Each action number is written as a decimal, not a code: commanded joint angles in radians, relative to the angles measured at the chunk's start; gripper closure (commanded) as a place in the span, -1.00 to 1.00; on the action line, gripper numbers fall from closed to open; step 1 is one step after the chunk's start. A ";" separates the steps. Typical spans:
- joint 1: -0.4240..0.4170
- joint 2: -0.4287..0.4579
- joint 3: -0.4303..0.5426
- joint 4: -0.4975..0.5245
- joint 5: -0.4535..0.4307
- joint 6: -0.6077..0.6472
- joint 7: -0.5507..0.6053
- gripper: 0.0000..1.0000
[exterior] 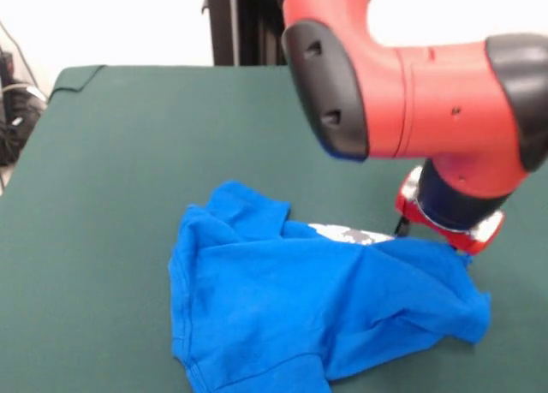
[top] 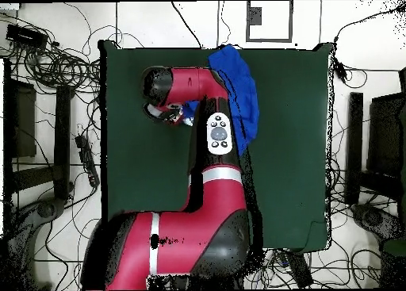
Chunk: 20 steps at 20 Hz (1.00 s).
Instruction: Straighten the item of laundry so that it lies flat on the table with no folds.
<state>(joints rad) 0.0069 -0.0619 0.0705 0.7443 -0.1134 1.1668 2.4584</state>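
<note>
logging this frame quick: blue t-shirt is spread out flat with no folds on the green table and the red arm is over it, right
Not quite. The blue T-shirt is not flat: in the front view it lies crumpled, folded over itself, with only a sliver of its white print showing. The rest holds: it is on the green table, and the red arm is over it.

The T-shirt (exterior: 325, 312) lies crumpled on the table (exterior: 111, 170), the hand (exterior: 445, 226) at its edge.

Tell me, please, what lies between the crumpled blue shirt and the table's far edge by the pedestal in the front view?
Only bare green table; nothing rests between the shirt and that edge. The arm merely hangs above it.
</note>
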 commanded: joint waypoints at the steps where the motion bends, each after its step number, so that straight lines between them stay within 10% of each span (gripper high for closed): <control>1: 0.119 -0.018 -0.123 0.339 -0.174 -0.586 0.308 -1.00; 15: 0.188 0.028 -0.221 0.302 -0.103 -0.630 0.319 -1.00; 20: 0.192 0.000 -0.228 0.234 -0.105 -0.373 0.158 -1.00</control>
<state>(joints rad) 0.1995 -0.1512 -0.1503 0.9498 -0.2130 0.7749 2.4778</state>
